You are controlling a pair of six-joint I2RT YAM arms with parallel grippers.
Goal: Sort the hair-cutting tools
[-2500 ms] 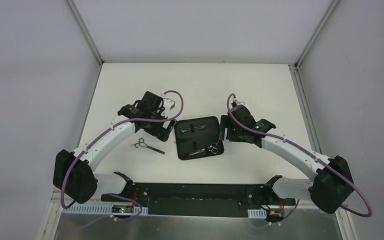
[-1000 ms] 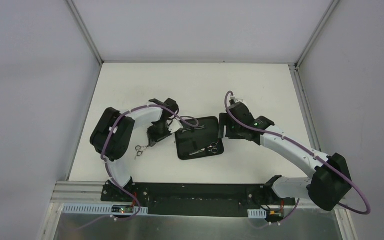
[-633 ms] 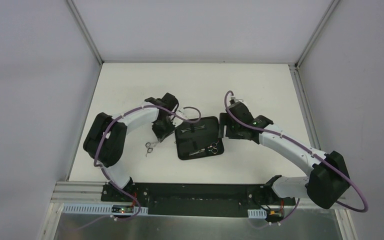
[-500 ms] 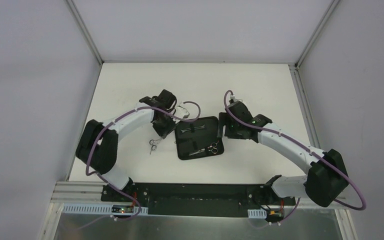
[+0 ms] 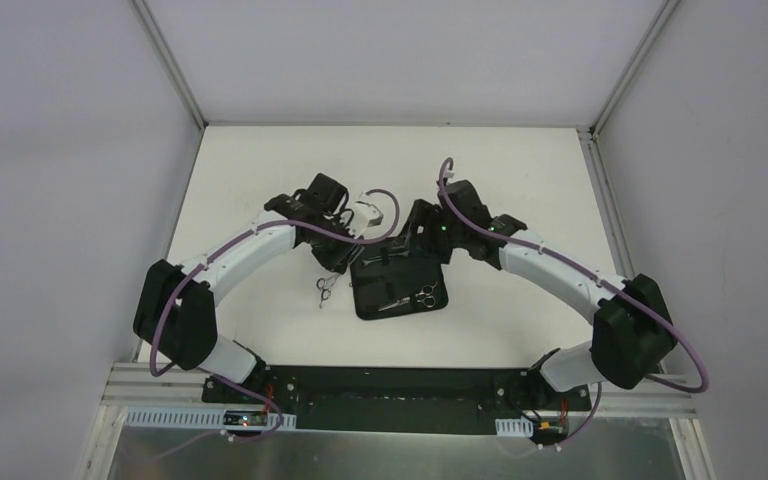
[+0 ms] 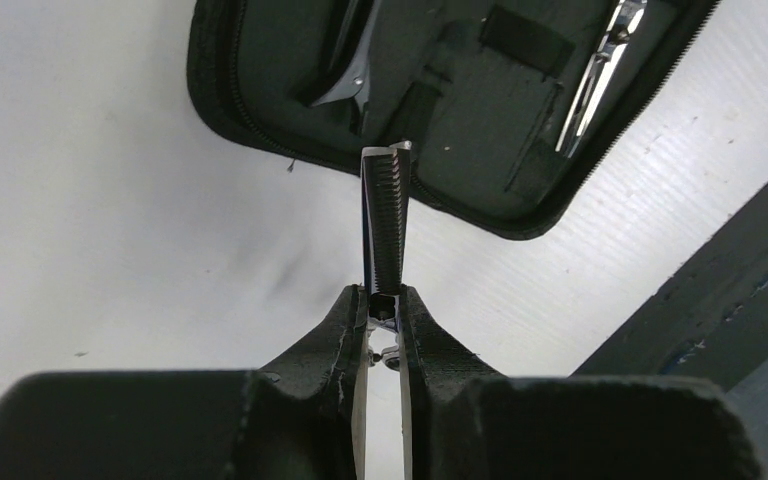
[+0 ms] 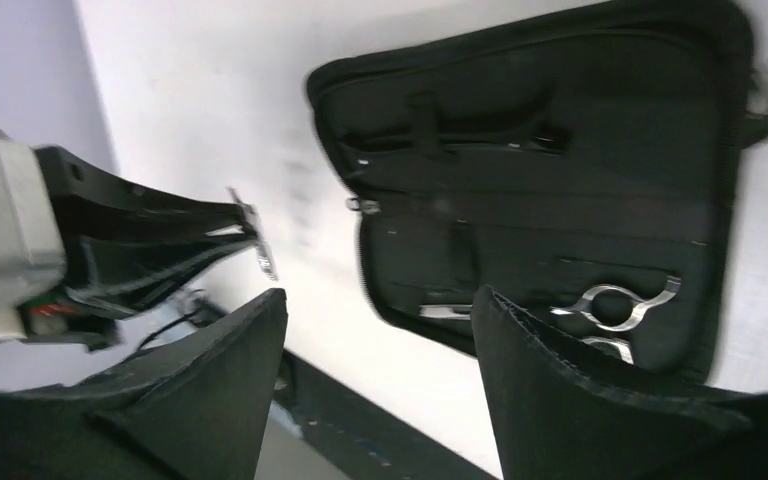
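The left gripper (image 6: 384, 296) is clamped on toothed scissors (image 6: 385, 210) at the case (image 6: 460, 130) edge; the right gripper (image 7: 378, 305) is spread apart near it

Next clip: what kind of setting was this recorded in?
Probably a lab robot test cell, not a salon: a white table boxed in by plain grey panels on metal framing, with two robot arms bolted at its near edge.

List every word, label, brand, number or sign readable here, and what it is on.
None can be read.
The open black zip case, the silver ring-handled scissors in it and the toothed scissors in the left gripper show no print.
The small parts by the arm bases: too small to tell.
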